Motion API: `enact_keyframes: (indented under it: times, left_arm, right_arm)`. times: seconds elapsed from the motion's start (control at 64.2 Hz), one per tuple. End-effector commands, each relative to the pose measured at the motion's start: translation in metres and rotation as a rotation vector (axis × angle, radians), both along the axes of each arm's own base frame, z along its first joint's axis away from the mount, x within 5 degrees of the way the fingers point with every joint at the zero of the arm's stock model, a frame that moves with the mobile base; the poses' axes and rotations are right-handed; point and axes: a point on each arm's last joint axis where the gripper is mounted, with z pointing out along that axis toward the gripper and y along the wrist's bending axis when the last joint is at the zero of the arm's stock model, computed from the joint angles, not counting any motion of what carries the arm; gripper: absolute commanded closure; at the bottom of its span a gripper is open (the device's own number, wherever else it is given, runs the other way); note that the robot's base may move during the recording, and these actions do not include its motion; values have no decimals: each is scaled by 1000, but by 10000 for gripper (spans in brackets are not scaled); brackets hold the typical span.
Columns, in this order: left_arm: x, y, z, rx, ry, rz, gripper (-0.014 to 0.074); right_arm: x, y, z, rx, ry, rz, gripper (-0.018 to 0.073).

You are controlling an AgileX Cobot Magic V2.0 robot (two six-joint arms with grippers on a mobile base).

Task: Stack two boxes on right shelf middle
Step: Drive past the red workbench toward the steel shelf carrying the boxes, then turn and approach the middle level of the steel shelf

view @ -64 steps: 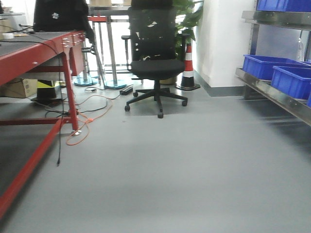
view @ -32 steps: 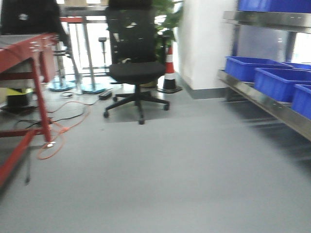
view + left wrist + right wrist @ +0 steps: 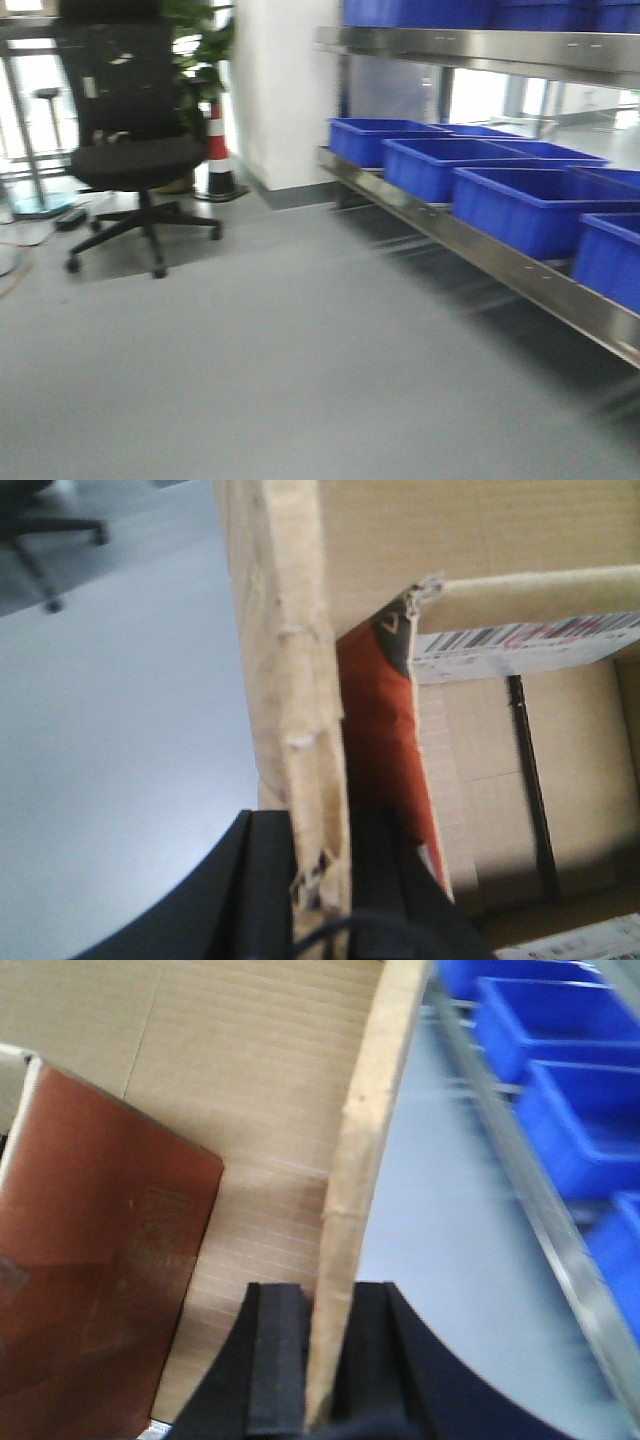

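Note:
A brown cardboard box is held between my two grippers, open side toward the wrist cameras. My left gripper (image 3: 320,832) is shut on the box's left wall (image 3: 285,630), with one black finger on each side of it. My right gripper (image 3: 320,1310) is shut on the right wall (image 3: 372,1110) in the same way. Inside the box lie an orange-red flat item (image 3: 375,710), a white labelled carton (image 3: 520,640) and a brown-red pack (image 3: 90,1230). The steel shelf (image 3: 480,250) runs along the right of the front view. Neither the box nor the grippers show in that view.
Several blue plastic bins (image 3: 520,205) sit in a row on the low steel shelf level, with another steel level (image 3: 480,45) above them. A black office chair (image 3: 130,150), a striped cone (image 3: 215,150) and a white pillar (image 3: 285,90) stand to the left on grey floor.
The front view has swung right: the red table has left the frame, the chair has slid to the far left, and the shelf with blue bins now fills the right half.

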Motion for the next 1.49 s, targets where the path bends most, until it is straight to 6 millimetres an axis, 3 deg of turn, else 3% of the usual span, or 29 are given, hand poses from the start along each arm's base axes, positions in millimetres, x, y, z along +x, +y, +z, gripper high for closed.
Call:
enact_keyframes:
  times: [0.0,1.479]
  left_arm:
    - [-4,0,12,-27,-86,-17,708]
    - [-3,1,12,-20,-91,-10,708]
  right_arm:
    - [-4,-1,9,18,-66,6,711]
    - [-4,-1,9,18,-66,6,711]
